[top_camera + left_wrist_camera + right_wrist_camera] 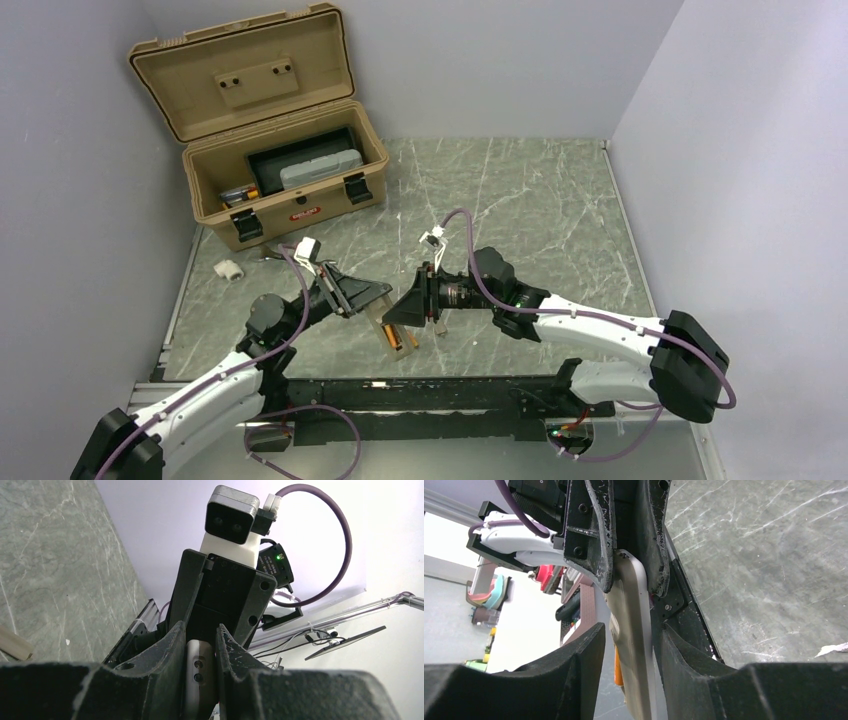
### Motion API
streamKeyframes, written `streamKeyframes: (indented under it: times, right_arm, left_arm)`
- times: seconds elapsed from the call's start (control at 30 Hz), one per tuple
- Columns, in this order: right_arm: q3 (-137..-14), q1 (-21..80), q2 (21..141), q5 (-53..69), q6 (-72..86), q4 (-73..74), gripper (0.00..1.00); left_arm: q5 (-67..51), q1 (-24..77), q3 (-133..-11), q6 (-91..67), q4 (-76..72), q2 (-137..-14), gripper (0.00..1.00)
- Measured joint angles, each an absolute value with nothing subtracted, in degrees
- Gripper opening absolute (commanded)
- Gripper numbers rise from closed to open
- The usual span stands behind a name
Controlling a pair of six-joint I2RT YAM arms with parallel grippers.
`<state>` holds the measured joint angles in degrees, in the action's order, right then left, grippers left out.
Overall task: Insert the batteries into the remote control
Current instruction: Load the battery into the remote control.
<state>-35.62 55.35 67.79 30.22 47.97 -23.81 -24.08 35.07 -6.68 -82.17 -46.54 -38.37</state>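
Observation:
The remote control is held edge-up above the table's near middle, between both grippers. My left gripper is shut on one end of it; the left wrist view shows its rounded white end pinched between my jaws. My right gripper is open around the remote's other part, with a small gap on each side of the remote between my fingers. One orange battery sits in the remote's back recess and also shows from above.
An open tan toolbox stands at the back left, holding a grey case and more batteries. A small white block lies in front of it. Walls close in on three sides.

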Motion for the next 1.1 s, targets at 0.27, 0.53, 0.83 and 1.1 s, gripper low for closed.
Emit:
streamKeyframes:
  times: [0.27,0.53,0.83,1.1]
  right_arm:
    - [-35.0,55.4,67.8,30.6,48.5,-24.8,0.35]
    - [-34.6,55.4,68.0,31.2,49.7,-27.0,0.2]
    - [-34.6,55.2,68.8,32.2,50.6,-28.4,0.0]
    - [-34.6,55.3,70.6,33.1,52.2,-30.0,0.0]
  left_arm:
    - [-23.7,35.0,-6.7,-82.2,-47.2,-38.3,0.0]
    - [-23.2,35.0,-6.7,-82.3,-47.5,-38.0,0.0]
    - [-23.0,34.9,-6.7,-82.3,-47.5,-37.7,0.35]
    - [-23.0,34.9,-6.7,-82.4,-47.8,-37.8,0.42]
